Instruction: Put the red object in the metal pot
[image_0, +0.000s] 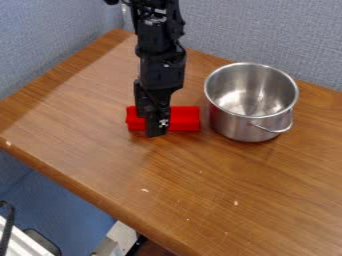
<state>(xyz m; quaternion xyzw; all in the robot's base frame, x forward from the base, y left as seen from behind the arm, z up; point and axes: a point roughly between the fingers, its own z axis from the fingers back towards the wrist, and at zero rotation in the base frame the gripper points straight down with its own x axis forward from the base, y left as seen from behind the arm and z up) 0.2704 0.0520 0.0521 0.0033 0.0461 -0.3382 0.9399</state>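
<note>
Blue-gray wall (254, 30) behind | brown wooden table (174, 185) | blue surface (60, 200) beside table

Wooden table (147, 185) (bluish backdrop (301, 40) behind).

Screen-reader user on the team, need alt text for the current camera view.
A black robot end effector reaches down over a red rectangular block lying on a wooden table. Just right of the block in the picture, a shiny metal pot stands upright, its wire handle facing the camera.
</note>
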